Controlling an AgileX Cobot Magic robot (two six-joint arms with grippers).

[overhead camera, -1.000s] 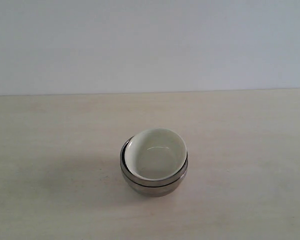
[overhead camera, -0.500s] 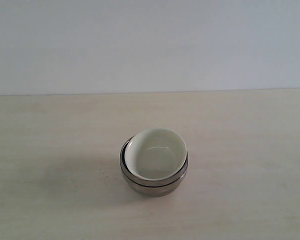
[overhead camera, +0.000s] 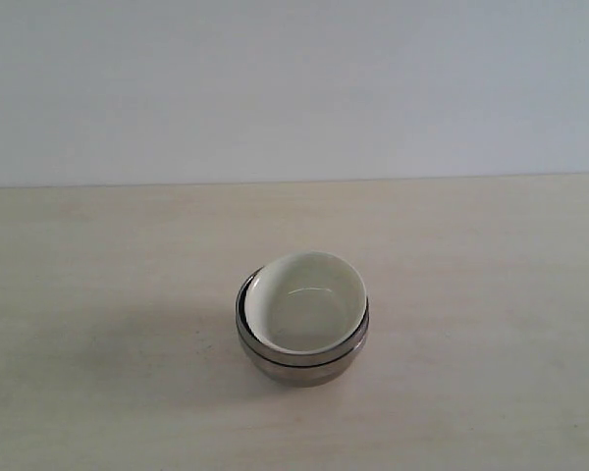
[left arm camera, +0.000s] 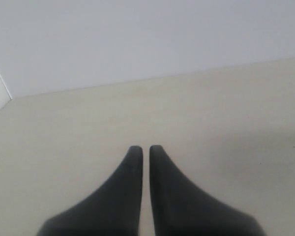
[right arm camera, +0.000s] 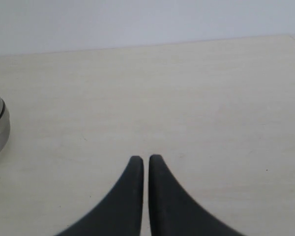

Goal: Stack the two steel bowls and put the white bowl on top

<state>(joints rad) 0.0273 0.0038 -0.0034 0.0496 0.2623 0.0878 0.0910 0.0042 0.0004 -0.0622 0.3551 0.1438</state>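
**Stack looks finished, both claws away from it**

The two steel bowls (overhead camera: 303,363) stand nested one in the other near the middle of the table (overhead camera: 98,294), and the white bowl (overhead camera: 304,302) sits inside the upper one. So the task seems complete, and the step in hand is only to leave the stack alone.

To do this well, I think both arms should move only away from the bowls, because the white bowl does not sit centred. It is pushed toward the right side, and a dark gap shows at its left. A small knock could make it slide.

The left claw (left arm camera: 144,150) is pressed together and holds nothing, over bare table. The right claw (right arm camera: 142,160) is also pressed together and empty, well apart from the stack.

All bowls open upward. They are round, so there is no long axis; the white bowl seems slightly tilted.
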